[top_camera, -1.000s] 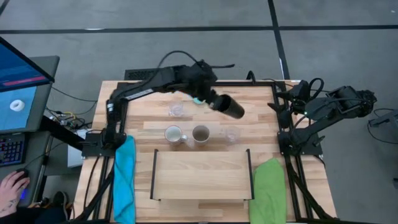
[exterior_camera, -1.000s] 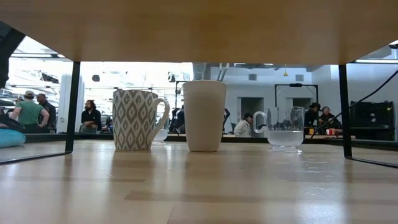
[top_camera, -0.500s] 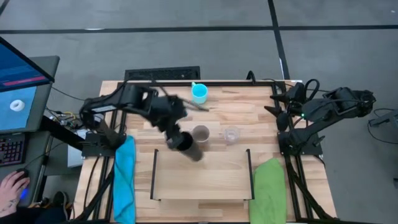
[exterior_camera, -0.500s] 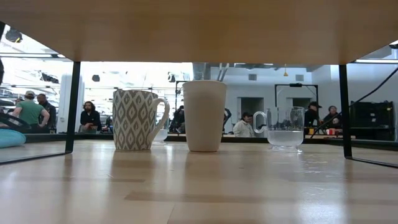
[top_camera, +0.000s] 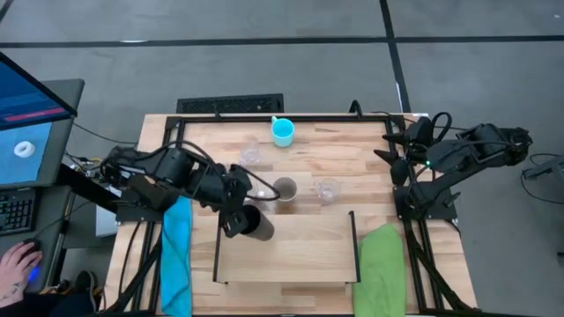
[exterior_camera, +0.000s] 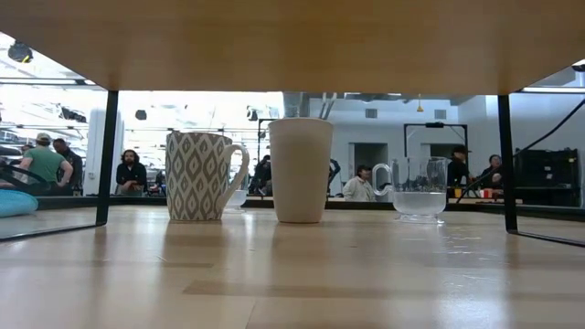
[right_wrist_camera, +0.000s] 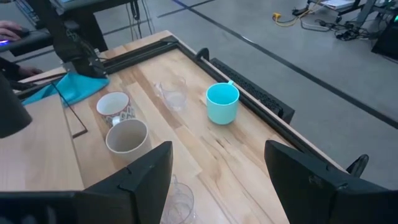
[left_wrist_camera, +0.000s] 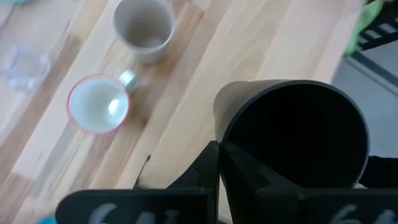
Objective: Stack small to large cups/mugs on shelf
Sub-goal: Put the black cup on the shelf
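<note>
A: Item one, nearest the counter's front edge?
B: The shelf (top_camera: 300,255), a light-wood board with thin black rails, stood raised above the counter (top_camera: 370,154), with a blue cloth (top_camera: 176,251) off one end and a green cloth (top_camera: 381,264) off the other.

A: Item two?
B: The black tumbler (top_camera: 257,224), tipped on its side over the shelf's far left corner. The left claw (top_camera: 236,216) was clamped shut on it; the left wrist view looked straight into its dark mouth (left_wrist_camera: 292,134).

A: Next row back?
B: Three pieces in a line just beyond the shelf. The white patterned mug (exterior_camera: 203,174), upright with a handle, was mostly hidden under the left arm from above. The beige-tan mug (top_camera: 284,188) stood beside it, not touching. A clear handled glass (top_camera: 328,190) stood apart on the right.

A: Farther still?
B: A second clear glass (top_camera: 250,154), upright, behind the left arm. The bright blue mug (top_camera: 282,132) stood near the counter's far rail.

A: The right arm?
B: It was parked at the right edge of the counter, well apart from the cups. The right claw (right_wrist_camera: 217,171) hung spread wide with nothing between its fingers.

A: Beyond the counter?
B: A hand (top_camera: 18,264) rested at a desk by a monitor (top_camera: 26,123) on the left; people sat far back in the room.
</note>
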Robot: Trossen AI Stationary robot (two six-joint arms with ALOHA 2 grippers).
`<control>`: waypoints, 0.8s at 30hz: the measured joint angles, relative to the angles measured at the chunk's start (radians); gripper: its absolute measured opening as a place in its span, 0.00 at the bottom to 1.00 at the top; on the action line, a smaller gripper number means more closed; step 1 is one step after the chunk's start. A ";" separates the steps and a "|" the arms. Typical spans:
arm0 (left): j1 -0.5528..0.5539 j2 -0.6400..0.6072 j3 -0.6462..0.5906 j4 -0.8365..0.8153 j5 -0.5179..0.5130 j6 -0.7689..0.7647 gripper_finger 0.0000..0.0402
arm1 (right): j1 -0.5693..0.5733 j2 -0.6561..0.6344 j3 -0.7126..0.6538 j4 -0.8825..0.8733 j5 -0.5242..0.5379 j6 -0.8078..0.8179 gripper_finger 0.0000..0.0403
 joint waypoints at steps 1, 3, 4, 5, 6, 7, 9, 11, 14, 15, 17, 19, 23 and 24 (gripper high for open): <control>-0.005 -0.015 -0.028 0.002 -0.002 -0.016 0.00 | 0.000 0.000 0.000 0.000 0.000 0.000 0.69; -0.013 -0.053 -0.080 0.000 -0.003 -0.054 0.00 | 0.000 0.000 0.000 0.000 0.000 0.000 0.69; -0.014 -0.074 -0.104 0.001 -0.003 -0.071 0.00 | 0.000 0.000 0.000 0.000 0.000 0.000 0.69; -0.015 -0.097 -0.128 0.001 -0.004 -0.087 0.00 | 0.000 0.000 0.000 0.000 0.000 0.000 0.69; -0.015 -0.119 -0.152 0.001 -0.004 -0.100 0.00 | 0.000 0.000 0.000 0.000 0.000 0.000 0.69; -0.014 -0.140 -0.179 0.002 -0.005 -0.110 0.00 | 0.000 0.000 0.000 0.001 0.000 0.000 0.69; -0.014 -0.175 -0.229 -0.002 -0.010 -0.137 0.00 | 0.000 0.000 0.000 0.005 0.000 0.000 0.69; -0.011 -0.202 -0.275 0.003 -0.012 -0.144 0.00 | 0.000 0.000 0.000 0.008 0.000 0.000 0.69; -0.005 -0.218 -0.340 -0.001 0.015 -0.129 0.00 | 0.000 0.000 0.000 0.008 0.000 0.000 0.69; -0.004 -0.217 -0.353 -0.001 0.020 -0.129 0.00 | 0.000 0.000 0.000 0.008 0.000 0.000 0.69; -0.003 -0.217 -0.364 0.001 0.022 -0.128 0.00 | 0.000 0.000 0.000 0.009 0.000 0.001 0.69; -0.003 -0.218 -0.363 0.001 0.022 -0.128 0.00 | 0.000 0.000 0.000 0.009 0.000 0.001 0.69; -0.003 -0.215 -0.363 0.002 0.023 -0.119 0.00 | 0.000 0.000 0.000 0.009 0.001 0.001 0.69; -0.003 -0.215 -0.363 0.001 0.023 -0.119 0.00 | 0.000 0.000 0.000 0.009 0.002 0.001 0.69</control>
